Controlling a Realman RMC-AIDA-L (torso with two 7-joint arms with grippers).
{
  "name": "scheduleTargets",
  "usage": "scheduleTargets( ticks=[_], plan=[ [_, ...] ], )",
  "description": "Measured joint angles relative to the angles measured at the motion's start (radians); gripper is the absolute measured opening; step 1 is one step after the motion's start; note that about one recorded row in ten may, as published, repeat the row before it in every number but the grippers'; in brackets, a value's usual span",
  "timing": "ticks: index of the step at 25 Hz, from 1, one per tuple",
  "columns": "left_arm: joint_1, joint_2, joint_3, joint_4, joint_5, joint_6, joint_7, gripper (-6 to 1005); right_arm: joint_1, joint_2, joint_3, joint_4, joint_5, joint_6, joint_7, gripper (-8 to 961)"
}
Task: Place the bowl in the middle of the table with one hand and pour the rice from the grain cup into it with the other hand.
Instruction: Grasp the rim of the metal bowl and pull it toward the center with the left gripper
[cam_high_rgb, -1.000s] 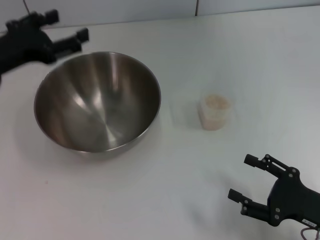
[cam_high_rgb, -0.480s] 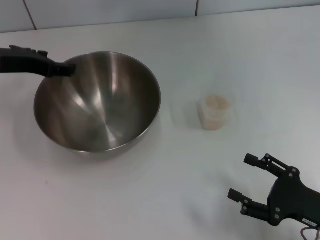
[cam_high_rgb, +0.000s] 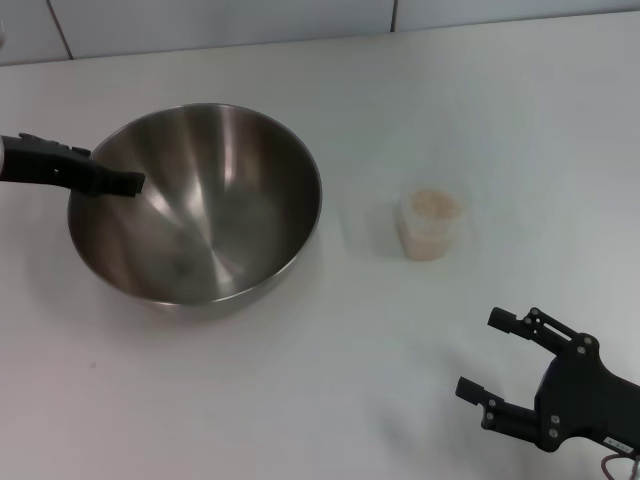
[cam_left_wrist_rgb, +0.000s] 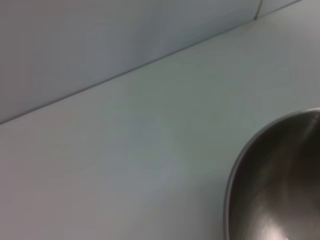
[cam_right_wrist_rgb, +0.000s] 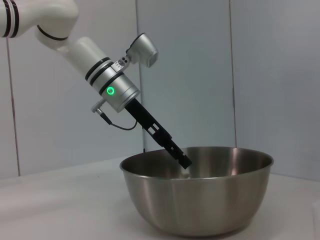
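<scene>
The left claw (cam_high_rgb: 125, 184) reached in from the left edge of the head view, its dark fingers slanting down over the near-left rim of the bowl (cam_high_rgb: 200, 215), the tips just inside the rim. From the right wrist view the same claw (cam_right_wrist_rgb: 184, 162) angled down from a white arm with a green light on its wrist, and its tip dipped just below the bowl's (cam_right_wrist_rgb: 200, 205) rim line on the far side; whether the fingers pinched the rim or merely hung beside it could not be told, and how far apart they stood could not be told either. The left wrist view caught only a curved slice of the bowl's edge (cam_left_wrist_rgb: 235, 175) against the pale worktop (cam_left_wrist_rgb: 125, 150), with the wall seam behind.

The bowl sat upright on the worktop (cam_high_rgb: 300, 400), left of centre, its brushed steel inside bare and shiny. To its right, well apart from it, stood the grain cup (cam_high_rgb: 430, 226), upright and untouched, with the rice (cam_high_rgb: 433, 204) showing as a pale beige mass filling it close to the brim.

Further right and nearer the robot, the right claw (cam_high_rgb: 490, 358) hovered low over the worktop by the bottom-right corner of the head view, well apart from the cup. Its two black pronged fingers were spread wide with nothing between them, pointing leftward across the worktop
</scene>
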Motion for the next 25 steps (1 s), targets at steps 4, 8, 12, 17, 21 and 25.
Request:
scheduleTargets(
  ticks=[4,8,12,17,21,25],
  plan=[
    [-0.001,0.0,0.005,-0.007,0.01,0.016,0.001,675,0.002,0.0,-0.001,0.0,0.0,0.0,0.0,817],
    [-0.008,0.0,-0.003,-0.01,0.015,0.032,0.007,663,0.002,0.0,-0.001,0.0,0.0,-0.002,-0.001,816],
    [-0.014,0.002,-0.003,-0.014,0.018,0.034,0.009,651,0.003,0.0,-0.001,0.0,0.0,-0.002,-0.001,815],
    [-0.02,0.003,-0.003,-0.015,0.021,0.043,0.011,517,0.01,0.0,-0.004,0.0,0.0,-0.003,-0.001,814],
    [-0.028,0.004,-0.003,-0.016,0.023,0.054,0.016,354,0.013,0.0,-0.006,0.0,0.0,-0.003,-0.001,813],
    [-0.048,0.006,-0.018,-0.035,0.018,0.07,0.027,185,0.015,0.0,-0.008,0.0,0.0,-0.003,-0.001,812]
  ],
)
